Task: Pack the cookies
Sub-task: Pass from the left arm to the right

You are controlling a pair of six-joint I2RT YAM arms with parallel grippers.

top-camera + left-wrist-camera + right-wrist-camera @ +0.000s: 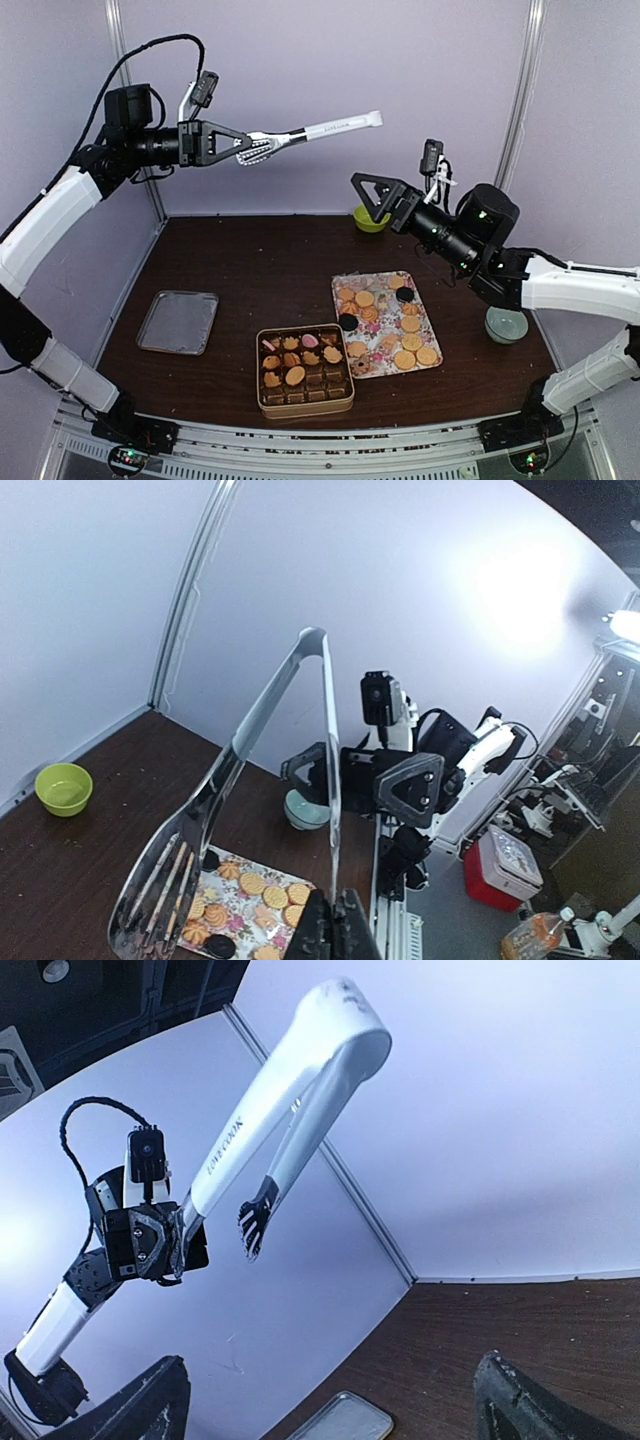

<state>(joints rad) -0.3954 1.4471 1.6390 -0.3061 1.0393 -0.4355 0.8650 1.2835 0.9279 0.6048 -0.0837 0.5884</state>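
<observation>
Cookies point(411, 324) lie on a floral tray point(338, 281) at centre right; they are round tan ones with a few dark ones. More cookies point(295, 375) sit in the paper cups of a gold tin point(304, 408) at the front. My left gripper point(232, 143) is high above the table's back left, shut on metal tongs point(320, 128). In the left wrist view my left gripper point(337, 920) clamps one tong arm point(325, 730), with cookies point(262, 885) far below. My right gripper point(372, 195) is open and empty, raised above the table's back right. The right wrist view shows the tongs point(290, 1090) ahead of my right gripper point(330, 1400).
A flat metal lid point(178, 321) lies at the left; it also shows in the right wrist view point(345, 1422). A green bowl point(371, 219) stands at the back, seen too in the left wrist view point(63, 787). A grey-green bowl point(505, 324) stands at the right edge.
</observation>
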